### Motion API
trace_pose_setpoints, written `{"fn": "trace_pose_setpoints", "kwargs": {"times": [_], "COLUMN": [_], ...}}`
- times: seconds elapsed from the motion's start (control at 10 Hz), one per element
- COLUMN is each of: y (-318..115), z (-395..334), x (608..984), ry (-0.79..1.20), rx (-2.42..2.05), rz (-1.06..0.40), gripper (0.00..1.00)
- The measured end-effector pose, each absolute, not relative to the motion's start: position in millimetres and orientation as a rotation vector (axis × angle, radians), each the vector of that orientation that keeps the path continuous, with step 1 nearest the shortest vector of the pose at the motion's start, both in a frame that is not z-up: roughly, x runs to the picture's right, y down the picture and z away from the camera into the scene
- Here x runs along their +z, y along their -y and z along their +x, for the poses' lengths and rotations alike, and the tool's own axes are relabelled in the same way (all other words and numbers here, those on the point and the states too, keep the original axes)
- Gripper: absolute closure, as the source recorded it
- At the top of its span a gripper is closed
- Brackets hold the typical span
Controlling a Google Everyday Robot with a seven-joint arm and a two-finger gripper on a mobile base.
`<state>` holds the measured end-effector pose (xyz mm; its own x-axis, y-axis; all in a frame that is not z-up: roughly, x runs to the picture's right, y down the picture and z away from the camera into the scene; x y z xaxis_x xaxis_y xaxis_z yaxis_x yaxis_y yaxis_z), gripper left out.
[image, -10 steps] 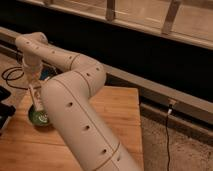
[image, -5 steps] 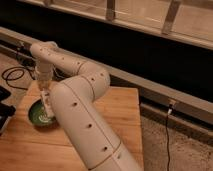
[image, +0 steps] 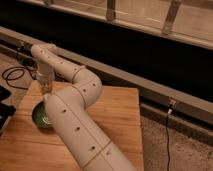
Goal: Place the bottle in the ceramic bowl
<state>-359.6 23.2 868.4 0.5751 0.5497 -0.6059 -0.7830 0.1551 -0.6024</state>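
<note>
Camera view: white arm [image: 75, 110] is reaching across the wooden table [image: 115, 115] and bending back toward the table's left end. Gripper [image: 46, 91] is hanging just above the far rim of the ceramic bowl [image: 39, 115], which is sitting near the table's left edge, partly hidden by the arm. Can't tell the jaw state. Bottle isn't showing, so can't tell where it is. Black cable [image: 12, 77] is lying on the floor past the table.

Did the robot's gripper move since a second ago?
Yes. The gripper has lowered and shifted right, toward the table's far edge. It was higher over the ceramic bowl; now it hangs above the bowl's far rim.
</note>
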Motion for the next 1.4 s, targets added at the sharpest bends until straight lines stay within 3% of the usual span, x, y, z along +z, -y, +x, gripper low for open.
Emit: {"fn": "trace_pose_setpoints", "kwargs": {"times": [0.3,1.1,1.4], "y": [-20.6,-20.3,-21.3], "z": [-371.1,-368.8,-369.3], "x": [859.4,859.7,858.9], "ry": [-0.226,-0.229,-0.226], "rx": [0.95,0.952,0.945], "rz": [-1.047,-1.048,-1.051], "gripper": [0.98,0.23,0.2]}}
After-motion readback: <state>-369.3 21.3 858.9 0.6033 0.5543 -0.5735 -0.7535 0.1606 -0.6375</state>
